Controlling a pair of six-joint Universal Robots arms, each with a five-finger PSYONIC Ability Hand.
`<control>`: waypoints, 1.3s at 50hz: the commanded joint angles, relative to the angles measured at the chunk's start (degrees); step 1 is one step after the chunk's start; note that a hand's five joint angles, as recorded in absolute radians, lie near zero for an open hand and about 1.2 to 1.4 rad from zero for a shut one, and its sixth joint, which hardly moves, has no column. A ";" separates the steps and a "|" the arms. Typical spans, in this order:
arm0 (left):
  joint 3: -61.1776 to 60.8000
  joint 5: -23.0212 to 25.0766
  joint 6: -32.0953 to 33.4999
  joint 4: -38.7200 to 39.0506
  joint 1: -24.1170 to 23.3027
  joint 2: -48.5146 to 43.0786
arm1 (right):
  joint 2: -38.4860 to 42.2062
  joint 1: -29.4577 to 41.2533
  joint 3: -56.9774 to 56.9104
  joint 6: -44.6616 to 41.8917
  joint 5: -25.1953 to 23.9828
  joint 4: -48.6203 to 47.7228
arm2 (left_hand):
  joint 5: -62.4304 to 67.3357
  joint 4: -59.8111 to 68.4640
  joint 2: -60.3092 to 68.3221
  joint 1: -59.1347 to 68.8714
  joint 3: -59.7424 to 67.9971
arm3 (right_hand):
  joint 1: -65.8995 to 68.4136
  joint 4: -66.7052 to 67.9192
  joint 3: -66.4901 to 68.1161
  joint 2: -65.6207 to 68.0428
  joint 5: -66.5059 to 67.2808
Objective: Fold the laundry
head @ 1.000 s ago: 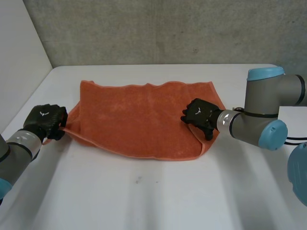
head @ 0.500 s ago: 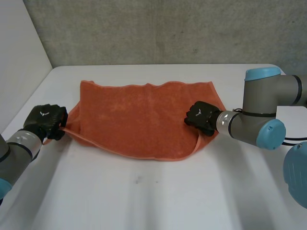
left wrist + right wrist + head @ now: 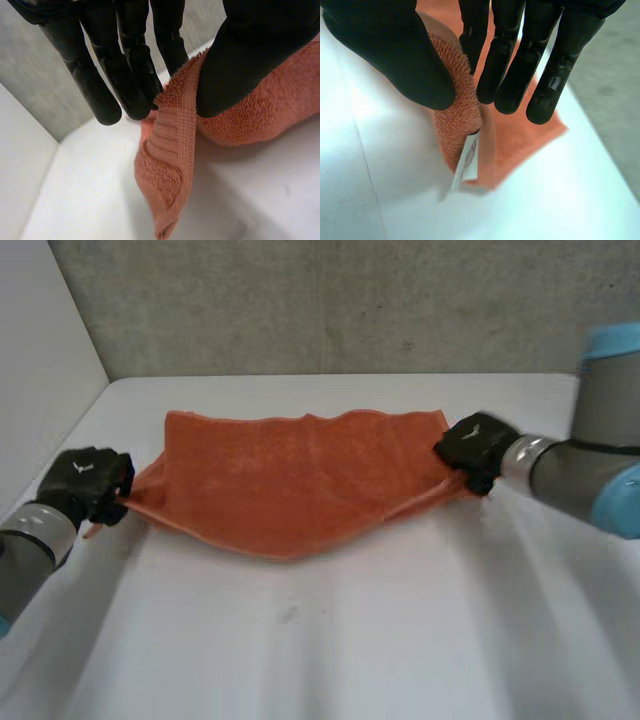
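Note:
An orange towel [image 3: 290, 475] lies across the white table [image 3: 330, 640], its near edge lifted and sagging between both hands. My left hand [image 3: 85, 483] pinches the towel's near left corner [image 3: 172, 150] between thumb and fingers [image 3: 125, 75], and the corner's tip hangs down. My right hand [image 3: 475, 447] pinches the near right corner [image 3: 457, 125] between thumb and fingers [image 3: 520, 65]; a white label [image 3: 469, 157] hangs from that corner. The towel's far edge rests flat on the table.
A grey wall [image 3: 330, 300] runs behind the table and a white panel [image 3: 40, 370] closes its left side. Bare table lies in front of the towel.
My right hand closed on the towel's near right corner and pulled it out to the right and up. The left hand kept its pinch and shifted slightly left, and the near edge still sags between the hands.

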 commanded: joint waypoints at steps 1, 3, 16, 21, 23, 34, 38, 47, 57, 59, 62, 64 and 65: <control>-0.19 -0.05 -0.01 -7.26 -0.39 17.59 | -21.86 -6.83 13.21 5.17 4.08 -3.34 | 15.22 11.46 11.47 13.91 11.85 | 24.52 11.91 12.37 12.61 14.11; 0.33 -0.05 -0.01 -10.77 -0.48 23.02 | -25.31 -7.90 14.80 4.91 5.14 -2.72 | 15.22 11.46 11.47 13.91 11.85 | 24.52 11.91 12.37 12.61 14.11; 2.89 -0.14 7.45 -24.67 -0.57 26.23 | -34.29 -9.40 23.60 -0.37 6.11 9.41 | 15.22 11.46 11.47 13.91 11.85 | 24.52 11.91 12.37 12.61 14.11; 3.15 -0.31 12.20 -25.12 -0.83 16.92 | -24.22 -9.05 25.71 -6.34 7.77 9.15 | 15.22 11.46 11.47 13.91 11.85 | 24.52 11.91 12.37 12.61 14.11; 3.94 -0.66 13.52 -24.94 -1.09 11.04 | -21.21 -8.96 24.75 -6.34 8.91 8.80 | 15.22 11.46 11.47 13.91 11.85 | 24.52 11.91 12.37 12.61 14.11; 28.79 -10.94 18.36 -24.59 -7.95 -12.71 | -3.62 -4.48 -1.24 -5.82 17.09 4.58 | 15.22 11.46 11.47 13.91 11.85 | 24.52 11.91 12.37 12.61 14.11; 42.50 -12.62 17.92 -21.17 -9.79 -12.45 | -2.30 -3.60 -19.52 -1.87 17.62 -0.16 | 15.22 11.46 11.47 13.91 11.85 | 24.52 11.91 12.37 12.61 14.11; 47.98 -14.64 10.54 6.70 -12.43 -1.91 | -12.83 -3.25 -19.05 10.09 16.04 -24.33 | 15.22 11.46 11.47 13.91 11.85 | 24.52 11.91 12.37 12.61 14.11; 35.42 -14.82 9.74 2.57 -12.43 -2.61 | -17.50 -3.51 0.38 10.79 11.47 -24.69 | 15.22 11.46 11.47 13.91 11.85 | 24.52 11.91 12.37 12.61 14.11; 33.05 -14.82 9.66 2.57 -12.17 -2.52 | -17.07 -3.25 5.92 11.23 11.21 -23.90 | 15.22 11.46 11.47 13.91 11.85 | -7.80 -20.40 -19.95 -19.71 -18.20; 28.22 -14.82 9.48 2.57 -12.26 -1.99 | -16.98 -3.07 8.73 11.85 11.03 -23.55 | 15.22 11.46 11.47 13.91 11.85 | -13.60 -26.20 -25.75 -25.51 -24.00; 27.42 -14.82 9.48 2.48 -12.26 -1.90 | -16.28 -1.67 14.43 16.91 10.77 -22.33 | 15.22 11.46 11.47 13.91 11.85 | -16.61 -29.21 -28.76 -28.52 -27.01; 26.02 -14.82 9.48 2.48 -12.52 -1.73 | -16.10 -1.31 15.33 18.34 10.68 -21.97 | 15.22 11.46 11.47 13.91 11.85 | -18.13 -30.74 -30.28 -30.04 -28.54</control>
